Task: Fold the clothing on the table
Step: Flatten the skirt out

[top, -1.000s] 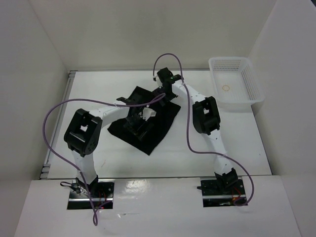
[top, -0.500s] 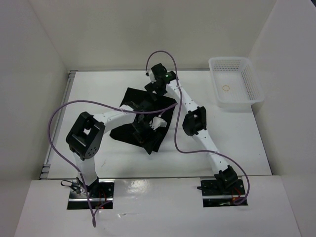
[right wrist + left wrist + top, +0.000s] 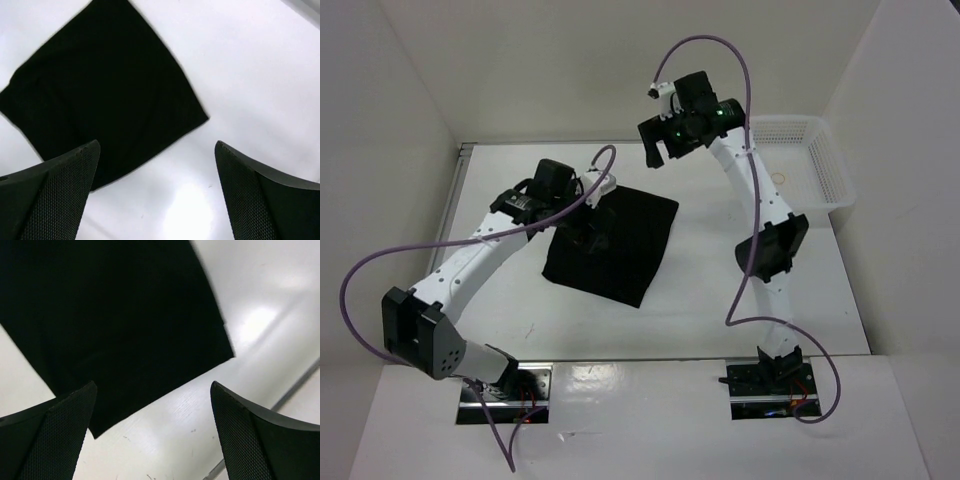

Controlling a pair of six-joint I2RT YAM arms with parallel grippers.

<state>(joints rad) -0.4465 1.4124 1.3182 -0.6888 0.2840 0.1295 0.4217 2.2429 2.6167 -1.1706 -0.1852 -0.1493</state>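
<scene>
The black clothing [image 3: 615,250] lies flat on the white table [image 3: 500,300] as a neat, roughly square folded piece, one corner pointing to the back right. My left gripper [image 3: 592,232] hovers over its left part, open and empty; in the left wrist view the clothing [image 3: 115,325] fills the upper left, and bare table shows between the fingers [image 3: 55,440]. My right gripper [image 3: 658,155] hangs high above the table behind the clothing, open and empty. In the right wrist view the clothing [image 3: 100,95] lies well below the gripper [image 3: 155,195].
A white mesh basket [image 3: 820,200] stands at the back right corner with a small ring [image 3: 778,179] on its floor. White walls enclose the table on three sides. Purple cables loop off both arms.
Both grippers have lifted off the clothing. The right arm rose and swung toward the back; the left arm stretched out with its elbow drawn left. The clothing now lies flat and square.
</scene>
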